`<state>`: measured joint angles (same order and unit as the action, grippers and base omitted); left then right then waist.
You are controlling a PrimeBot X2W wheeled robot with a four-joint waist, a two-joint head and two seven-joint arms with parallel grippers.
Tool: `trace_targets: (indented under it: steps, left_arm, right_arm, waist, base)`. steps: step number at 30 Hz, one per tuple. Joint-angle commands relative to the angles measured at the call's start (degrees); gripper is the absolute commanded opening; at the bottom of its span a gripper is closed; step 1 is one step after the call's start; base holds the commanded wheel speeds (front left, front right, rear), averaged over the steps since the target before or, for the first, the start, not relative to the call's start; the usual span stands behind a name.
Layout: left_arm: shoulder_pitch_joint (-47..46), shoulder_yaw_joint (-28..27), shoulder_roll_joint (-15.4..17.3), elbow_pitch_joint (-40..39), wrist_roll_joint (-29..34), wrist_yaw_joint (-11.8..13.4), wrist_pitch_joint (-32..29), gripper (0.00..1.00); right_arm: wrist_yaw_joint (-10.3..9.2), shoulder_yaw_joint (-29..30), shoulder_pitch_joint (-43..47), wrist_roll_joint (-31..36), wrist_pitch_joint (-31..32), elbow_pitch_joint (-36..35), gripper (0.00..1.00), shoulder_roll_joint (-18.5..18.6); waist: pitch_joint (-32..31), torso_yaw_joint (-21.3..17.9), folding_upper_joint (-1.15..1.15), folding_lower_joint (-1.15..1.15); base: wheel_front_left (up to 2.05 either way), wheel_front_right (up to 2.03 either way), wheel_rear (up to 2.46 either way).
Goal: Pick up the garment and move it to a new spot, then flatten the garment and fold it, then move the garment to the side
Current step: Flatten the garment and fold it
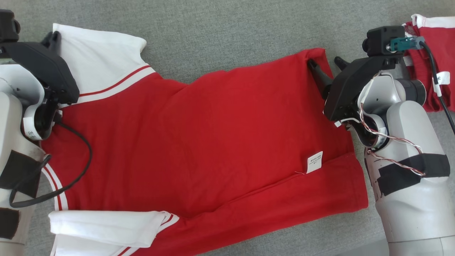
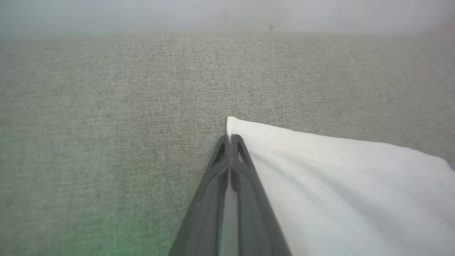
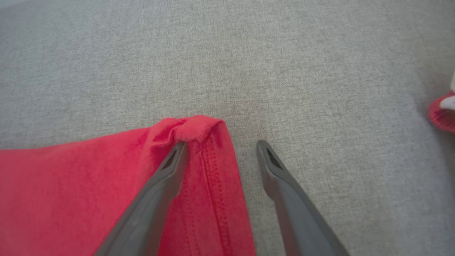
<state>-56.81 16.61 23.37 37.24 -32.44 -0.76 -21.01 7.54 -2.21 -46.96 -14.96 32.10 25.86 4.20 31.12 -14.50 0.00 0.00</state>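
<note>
- The garment (image 1: 213, 124), a red shirt with white sleeves, is spread across the grey cloth surface (image 1: 231, 28), with its hem toward the right arm and its sleeves toward the left arm.
- A white label (image 1: 314, 162) is seen on the red body near the hem.
- The upper white sleeve (image 1: 99, 49) is laid out flat, while the lower white sleeve (image 1: 106, 224) is folded over on itself at the near edge.
- The left gripper (image 1: 54, 35) is placed at the outer corner of the upper sleeve; in the left wrist view its fingers (image 2: 245, 167) are pressed together, and the sleeve's white edge (image 2: 337, 185) is pinched between them.
- The right gripper (image 1: 324, 61) is held at the far hem corner with its fingers spread apart.
- In the right wrist view one finger (image 3: 170, 167) is set on the bunched red hem corner (image 3: 193, 129), and the other is set on bare grey cloth just beside the hem.
- A second red and white garment (image 1: 437, 39) is seen beyond the right arm, well apart from the shirt.
</note>
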Motion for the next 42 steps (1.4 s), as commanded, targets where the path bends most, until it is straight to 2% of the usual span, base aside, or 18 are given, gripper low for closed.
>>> trace_targets:
  steps: [1, 2, 3, 7, 13, 20, 28, 35, 42]
  left_arm:
    - [2.98, 0.81, -0.62, 1.58, -0.8, -0.13, -1.43, 0.0]
    - [3.19, 0.98, -0.67, 1.64, -0.8, -0.2, -1.44, 0.0]
    - [3.32, 0.97, -0.74, 1.55, -0.99, -0.34, -1.01, 0.0]
    - [3.29, 1.17, -0.97, 1.38, -1.09, -0.76, 0.31, 0.0]
    - [3.04, 1.23, -1.46, 0.83, -0.09, -0.92, 4.93, 0.0]
    - [5.24, 0.98, -3.7, -0.99, 0.72, -1.48, 17.17, 0.0]
    - [10.92, 1.92, -5.44, -5.59, 1.98, -2.06, 27.87, 0.0]
    - [19.3, 3.34, -6.01, -12.75, 2.86, -1.44, 32.62, 0.0]
    - [29.0, 2.71, -6.25, -20.55, 1.62, -0.16, 34.71, 0.0]
  right_arm:
    - [-0.13, -0.26, -0.36, 0.23, 0.0, 0.6, 0.93, 0.04]
    - [-0.14, -0.47, -0.54, 0.1, 0.07, 1.02, 0.62, 0.13]
    - [-0.13, -0.66, -0.76, -0.11, 0.08, 1.41, 0.45, 0.21]
    - [-0.14, -1.23, -1.79, -0.87, -0.26, 2.94, 0.0, 0.6]
    - [-0.13, -1.58, -2.78, -0.3, -2.98, 4.14, 0.0, 1.31]
    - [-0.14, -2.57, -1.17, -1.23, -6.58, 4.02, 0.0, 2.46]
    - [-0.13, -2.36, 3.49, -2.2, -10.61, -0.23, 0.0, 4.79]
    - [-0.13, -0.76, 10.29, -1.4, -15.59, -4.58, 0.0, 6.81]
    - [-0.14, 0.48, 16.33, -0.35, -24.13, -6.07, 0.0, 7.48]
  waist:
    - [0.0, 0.01, 0.0, 0.0]
    - [-0.02, 0.0, 0.0, 0.0]
    - [-0.04, -0.02, 0.0, 0.0]
    - [-0.15, 0.07, 0.0, 0.0]
    - [-0.69, 0.66, 0.0, 0.0]
    - [-3.32, 2.3, 0.0, 0.0]
    - [-6.51, 4.45, 0.0, 0.0]
    - [-9.14, 6.44, 0.0, 0.0]
    - [-11.1, 7.67, 0.0, 0.0]
  base:
    - [0.0, 0.0, 0.0]
    - [0.0, 0.0, 0.0]
    - [0.0, 0.0, 0.0]
    - [0.0, 0.0, 0.0]
    - [0.0, 0.0, 0.0]
    - [0.0, 0.0, 0.0]
    - [0.0, 0.0, 0.0]
    - [0.0, 0.0, 0.0]
    - [0.0, 0.0, 0.0]
